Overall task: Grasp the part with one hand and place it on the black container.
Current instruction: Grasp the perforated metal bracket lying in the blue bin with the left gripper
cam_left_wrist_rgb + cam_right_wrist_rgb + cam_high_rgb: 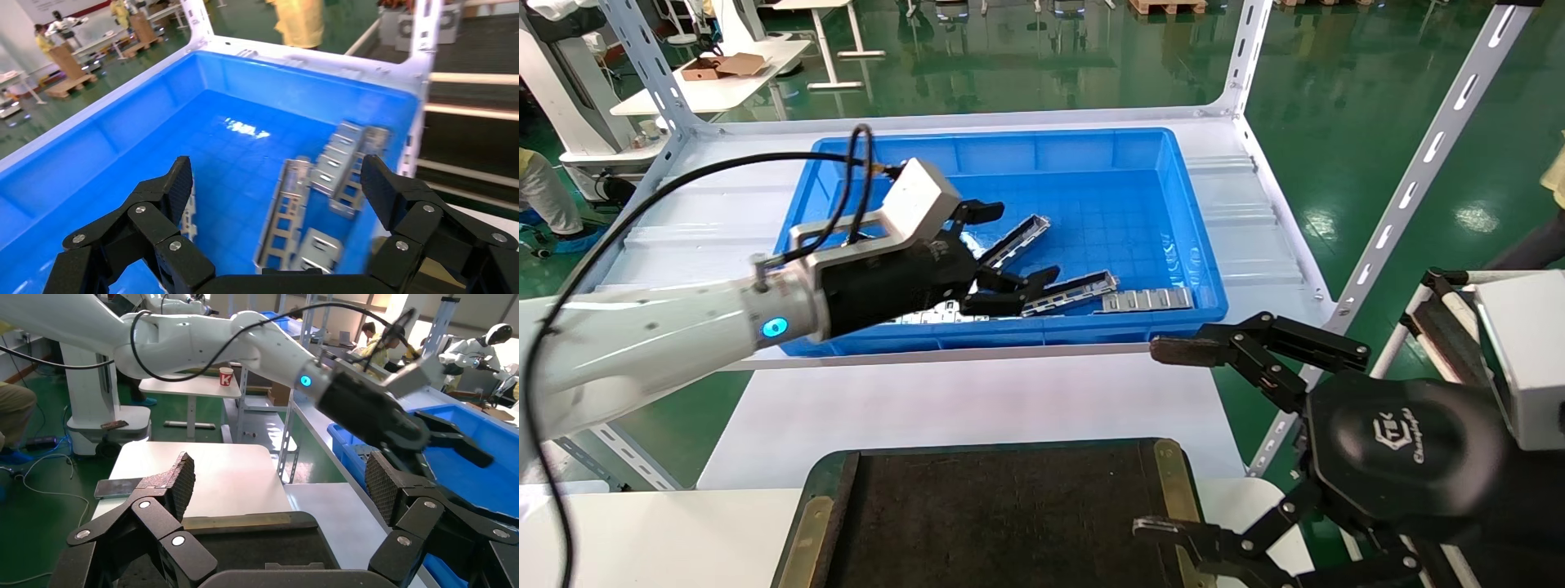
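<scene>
Left gripper (1013,245) spread wide, empty, over blue bin (1173,163) at frame centre | part (1071,292) lies in bin beside its lower finger | black container (1009,523) bottom centre | right gripper (1173,441) wide, empty, lower right

A factory or industrial robot workshop: a glossy green epoxy floor (1336,90), a white slotted-angle steel shelf rack (1442,139), white worktables (723,82), wooden pallets (67,86), and other white robots (496,340) nearby.

The white shelf (977,400) carries a blue bin (1173,212) — nearer, the black container (1001,514) on a white table (641,531).
</scene>
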{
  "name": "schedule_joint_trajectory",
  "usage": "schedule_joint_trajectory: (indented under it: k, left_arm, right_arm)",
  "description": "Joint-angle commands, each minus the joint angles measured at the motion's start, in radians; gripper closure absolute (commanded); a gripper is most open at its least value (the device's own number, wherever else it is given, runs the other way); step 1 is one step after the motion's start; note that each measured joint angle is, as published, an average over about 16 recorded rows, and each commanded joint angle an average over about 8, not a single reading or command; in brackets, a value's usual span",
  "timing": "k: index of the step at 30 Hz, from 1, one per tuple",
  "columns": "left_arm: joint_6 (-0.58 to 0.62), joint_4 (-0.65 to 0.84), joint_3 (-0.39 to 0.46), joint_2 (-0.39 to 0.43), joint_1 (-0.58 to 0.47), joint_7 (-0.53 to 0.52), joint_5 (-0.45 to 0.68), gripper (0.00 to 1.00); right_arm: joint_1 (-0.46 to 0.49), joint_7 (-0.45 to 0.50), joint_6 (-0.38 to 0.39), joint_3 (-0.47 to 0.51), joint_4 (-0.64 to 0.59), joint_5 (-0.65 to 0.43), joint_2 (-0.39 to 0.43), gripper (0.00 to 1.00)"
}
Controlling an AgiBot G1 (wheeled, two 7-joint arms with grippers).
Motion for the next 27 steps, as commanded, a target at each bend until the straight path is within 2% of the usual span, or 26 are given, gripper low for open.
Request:
schedule_joint_trajectory:
  k: [1, 15, 26, 27]
  left_arm:
    - [-0.023, 0.044, 0.010, 0.031, -0.020, 0.007, 0.021, 0.00]
    - [-0.195, 0.409, 0.029, 0.232, -0.150, 0.108, 0.080, 0.00]
    - [-0.275, 0.531, 0.095, 0.269, -0.186, 0.124, 0.030, 0.00]
    - [-0.283, 0.533, 0.106, 0.270, -0.186, 0.120, 0.025, 0.06]
  right_arm:
    - [0.000, 0.000, 0.000, 0.000, 0.000, 0.000, 0.000, 0.00]
    - [0.000, 0.000, 0.000, 0.000, 0.000, 0.000, 0.000, 0.00]
    - [0.000, 0.000, 0.000, 0.000, 0.000, 0.000, 0.000, 0.00]
    - [0.000, 0.000, 0.000, 0.000, 0.000, 0.000, 0.000, 0.02]
